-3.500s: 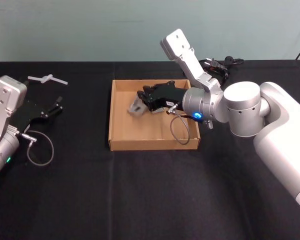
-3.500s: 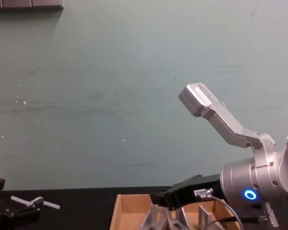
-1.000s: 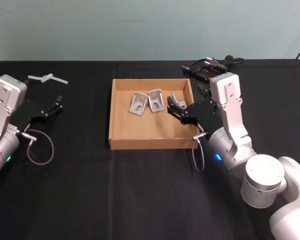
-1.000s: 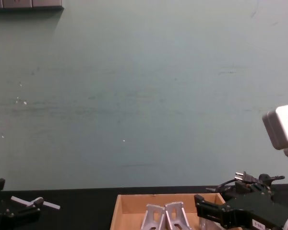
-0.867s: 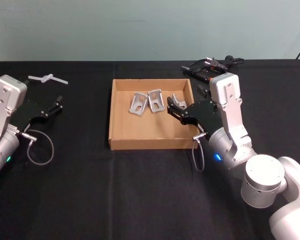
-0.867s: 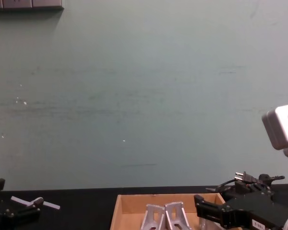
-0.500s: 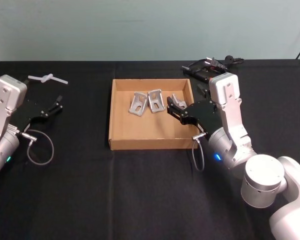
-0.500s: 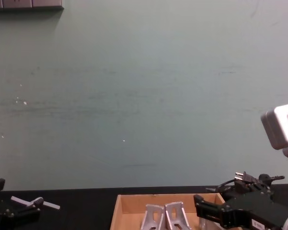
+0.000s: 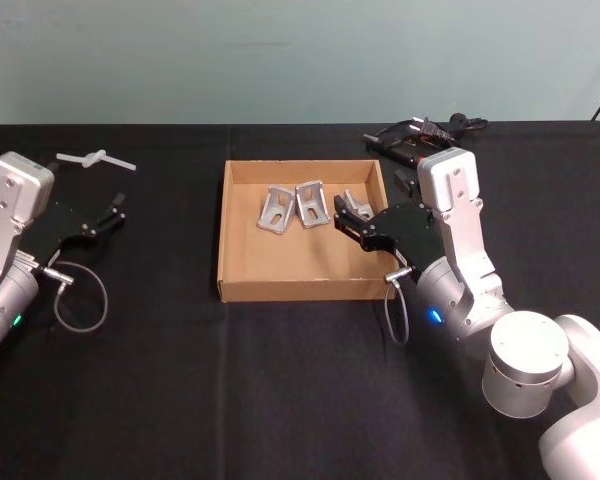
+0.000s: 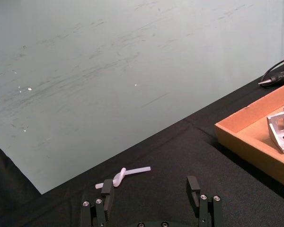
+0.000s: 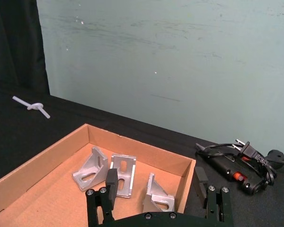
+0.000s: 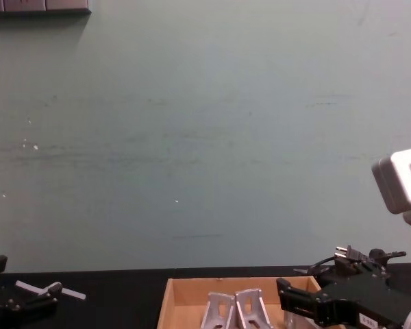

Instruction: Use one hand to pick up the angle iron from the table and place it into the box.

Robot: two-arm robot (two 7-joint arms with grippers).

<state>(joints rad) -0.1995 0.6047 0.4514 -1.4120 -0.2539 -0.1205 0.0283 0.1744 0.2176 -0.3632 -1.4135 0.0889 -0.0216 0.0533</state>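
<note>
The cardboard box [image 9: 238,285] sits mid-table on the black table [image 9: 300,390]. Three silver angle irons lie in its far half: one on the left [image 9: 275,210], one beside it [image 9: 310,203], and one by the right wall [image 9: 355,202]. My right gripper [image 9: 342,218] hovers open and empty at the box's right wall, near the third angle iron [image 11: 156,198]. In the right wrist view the right gripper [image 11: 156,177] has its fingers spread wide. My left gripper [image 9: 115,210] rests open at the table's left, far from the box.
A white knotted strip [image 9: 92,157] lies at the far left of the table, ahead of the left gripper [image 10: 150,187]. A black tool with a power cord [image 9: 420,135] sits behind the box's right corner. The front half of the table is bare black cloth.
My right gripper has drawn back from over the box's middle to its right wall. The angle iron it held now lies in the box. Over the last second nothing has moved.
</note>
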